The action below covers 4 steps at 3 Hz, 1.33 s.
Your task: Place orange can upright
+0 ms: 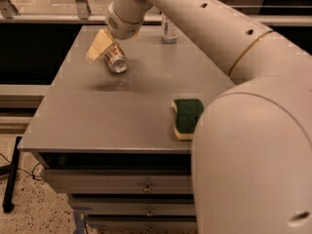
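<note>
Beige against the grey table (97, 126), the gripper (99, 46) hung over the far left part of the top, touching or just above the orange can (116, 61); it was not pinching the can, though how far it was spread could not be told. The can lay tipped on its side just right of the gripper, its silver end facing the camera. It looked light, stiff and thin-walled, and smooth enough to roll or slip. A hold across the middle of its round body therefore seemed best, with a modest squeeze to spare it a dent. Further right, a clear bottle (169, 28) stood at the back edge, and a green sponge (187, 116) lay nearer the front. Counted: one can, one bottle, one sponge, one gripper
</note>
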{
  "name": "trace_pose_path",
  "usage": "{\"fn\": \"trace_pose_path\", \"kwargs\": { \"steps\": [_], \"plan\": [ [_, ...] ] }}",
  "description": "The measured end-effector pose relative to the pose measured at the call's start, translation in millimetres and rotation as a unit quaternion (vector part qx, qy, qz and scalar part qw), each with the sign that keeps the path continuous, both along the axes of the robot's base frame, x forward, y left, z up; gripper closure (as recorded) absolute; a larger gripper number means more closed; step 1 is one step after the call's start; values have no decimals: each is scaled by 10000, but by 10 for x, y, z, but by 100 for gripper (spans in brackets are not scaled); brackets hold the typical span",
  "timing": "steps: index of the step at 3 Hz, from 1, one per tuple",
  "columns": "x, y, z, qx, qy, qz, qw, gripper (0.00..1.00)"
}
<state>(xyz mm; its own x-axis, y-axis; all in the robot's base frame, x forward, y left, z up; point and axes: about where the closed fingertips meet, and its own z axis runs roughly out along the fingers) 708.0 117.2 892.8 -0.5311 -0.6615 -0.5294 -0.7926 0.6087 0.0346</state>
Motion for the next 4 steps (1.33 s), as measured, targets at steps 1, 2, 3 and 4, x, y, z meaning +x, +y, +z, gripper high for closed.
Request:
{"fn": "trace_pose_path", "kwargs": {
  "steps": [1, 2, 3, 4],
  "plan": [
    [261, 84, -134, 29, 130, -380, 9992, 0],
    [463, 106, -179, -45, 100, -716, 9974, 0],
    [568, 121, -234, -282, 115, -961, 9949, 0],
    [606, 179, -367, -595, 276, -1115, 9916, 0]
  ]
}}
